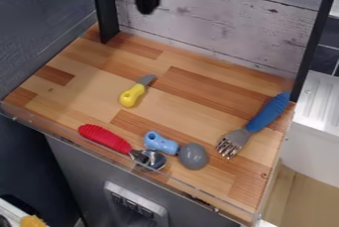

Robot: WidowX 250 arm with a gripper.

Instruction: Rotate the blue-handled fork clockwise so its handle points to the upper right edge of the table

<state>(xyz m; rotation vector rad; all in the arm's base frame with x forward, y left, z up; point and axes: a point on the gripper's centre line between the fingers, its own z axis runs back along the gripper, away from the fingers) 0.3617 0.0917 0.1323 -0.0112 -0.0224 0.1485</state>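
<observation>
pincer [147, 9] by the rear wall [218, 28], open or closed: cannot tell. on surface [76, 94]: yellow-handled knife [133, 94], red-handled spoon [106, 139], grey-bowled spoon [193, 156], fork [266, 113].

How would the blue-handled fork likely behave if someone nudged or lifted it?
The blue-handled fork looks stiff, so it should lift in one piece. Its thick, rounded handle might let it rock when nudged. The metal head looks smooth and shiny, so it could be slippery; the ridged grip probably holds better.

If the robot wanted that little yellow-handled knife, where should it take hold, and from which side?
Likely from above, the gripper closing across the middle of the yellow handle: it lies flat and slanted, and is chunkier than the grey blade.
</observation>
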